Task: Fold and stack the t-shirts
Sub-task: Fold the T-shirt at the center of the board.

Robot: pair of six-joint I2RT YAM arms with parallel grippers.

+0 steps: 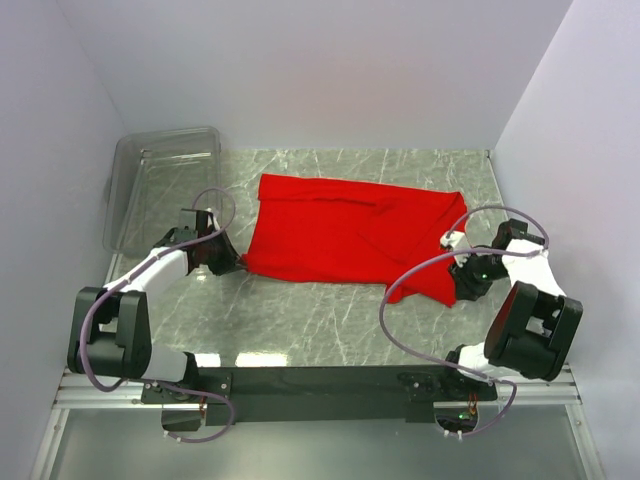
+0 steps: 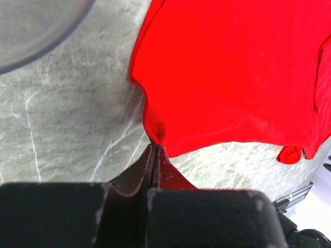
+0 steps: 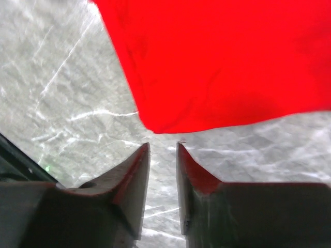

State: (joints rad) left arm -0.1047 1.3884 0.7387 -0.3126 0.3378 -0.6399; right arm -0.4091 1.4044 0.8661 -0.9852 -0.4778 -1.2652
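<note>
The red t-shirt (image 1: pixel 350 230) lies roughly spread across the middle of the marble table, with a few folds near its right side. My left gripper (image 1: pixel 233 263) is at the shirt's near left corner. In the left wrist view the left gripper (image 2: pixel 155 147) has its jaws closed on a pinch of that corner of the shirt (image 2: pixel 227 77). My right gripper (image 1: pixel 463 290) is at the shirt's near right corner. In the right wrist view the right gripper (image 3: pixel 163 145) is open and empty. It stands just short of the shirt's edge (image 3: pixel 217 62), over bare table.
A clear plastic bin (image 1: pixel 160 185) stands at the far left of the table; its rim also shows in the left wrist view (image 2: pixel 31 31). White walls close in the left, back and right. Bare marble table (image 1: pixel 320 320) lies between the shirt and the arm bases.
</note>
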